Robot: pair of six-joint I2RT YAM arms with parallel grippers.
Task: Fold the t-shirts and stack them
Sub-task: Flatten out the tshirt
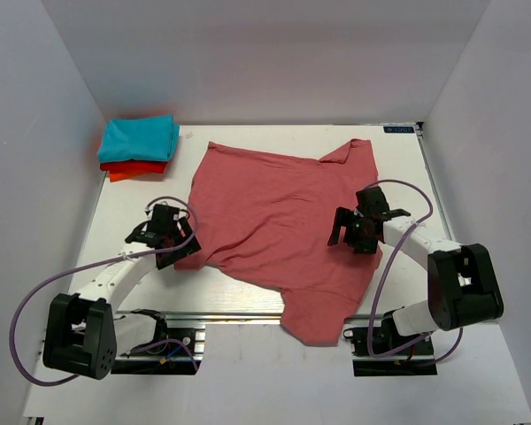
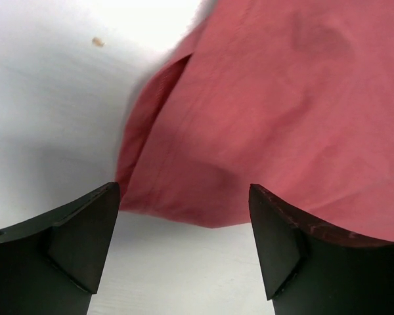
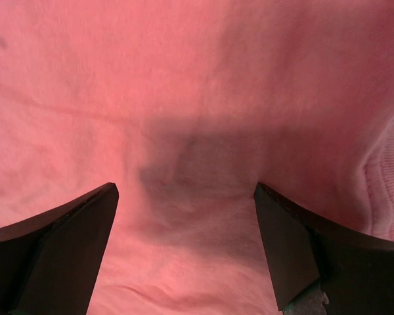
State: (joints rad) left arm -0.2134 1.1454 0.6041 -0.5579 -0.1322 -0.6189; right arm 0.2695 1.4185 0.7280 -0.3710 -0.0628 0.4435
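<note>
salmon-pink t-shirt (image 1: 274, 217) spread open and wrinkled over the middle of the white surface (image 1: 398, 155); far right corner bunched up a little; near corner draped past the near edge, between the left arm's base (image 1: 155, 343) and the right arm's base (image 1: 391, 341).

turquoise t-shirt (image 1: 140, 137) folded into a small rectangle at the far left corner, lying on top of the orange-red t-shirt (image 1: 134, 169), likewise folded, only its near edge showing beneath; both near the big shirt's far left corner, not touching it.

left jaws set wide apart, nothing clamped between them, low at the shirt's left edge; in the left wrist view a hemmed edge (image 2: 151, 111) of the pink cloth just beyond the gap, bare white to its left with a small tan speck (image 2: 98, 42); contact with the cloth impossible to tell.

right jaws spread just as wide, empty, poised over the shirt's right half; in the right wrist view nothing but pink cloth below, a dark shadow (image 3: 190, 151) on it between the two tips, a ribbed edge (image 3: 387, 177) at the far right.
</note>
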